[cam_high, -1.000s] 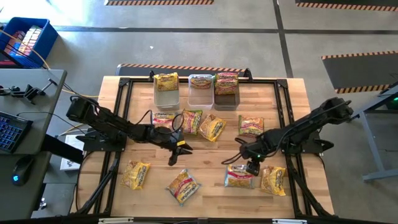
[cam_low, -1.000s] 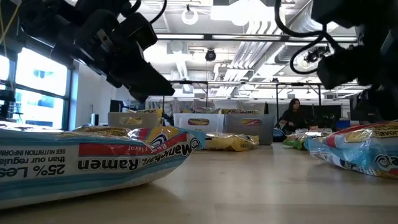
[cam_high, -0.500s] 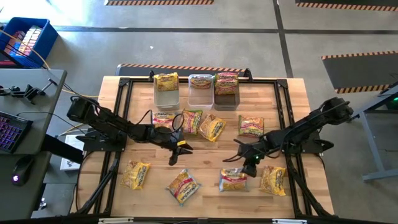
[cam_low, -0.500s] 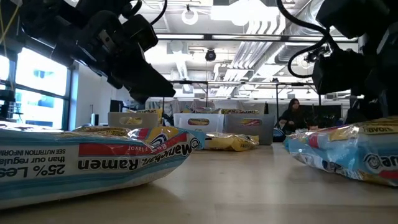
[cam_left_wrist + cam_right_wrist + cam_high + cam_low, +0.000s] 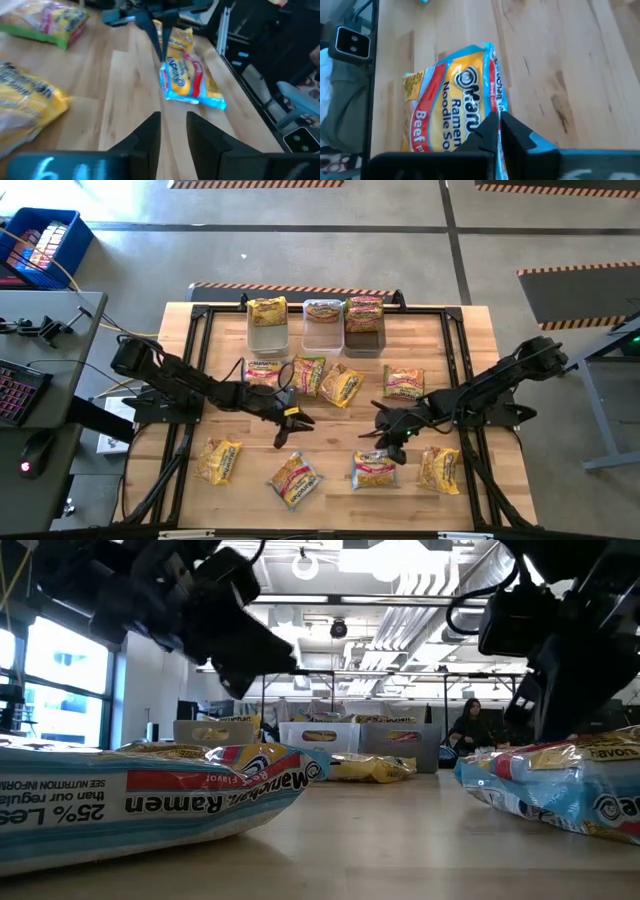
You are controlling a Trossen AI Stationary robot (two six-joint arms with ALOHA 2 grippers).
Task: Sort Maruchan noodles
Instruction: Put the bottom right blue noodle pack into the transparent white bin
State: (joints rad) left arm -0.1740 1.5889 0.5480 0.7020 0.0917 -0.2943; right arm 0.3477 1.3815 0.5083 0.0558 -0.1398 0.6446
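From above, the wooden desk (image 5: 330,435) carries ramen packets scattered about, and three bins (image 5: 323,327) sit along the far edge, each with a packet on top. The left end effector (image 5: 291,423) hangs over bare wood mid-desk, near a cluster of three packets (image 5: 305,378). The right end effector (image 5: 392,442) sits right at the upper edge of a blue-trimmed packet (image 5: 374,469) in the near row; another packet (image 5: 439,469) lies just beside it.

Down at desk level, a big blue-and-red packet (image 5: 150,795) fills the left foreground, and the blue-trimmed one (image 5: 555,790) sits on the right beneath a dark arm. A person sits far back in the room.

Left wrist view: the fingers (image 5: 150,132) stand slightly parted, holding nothing, with the blue-trimmed packet (image 5: 187,82) well ahead.

Right wrist view: the fingers (image 5: 492,131) are pinched together, with the edge of a yellow beef packet (image 5: 455,107) right at them; whether it is clamped, I cannot tell.
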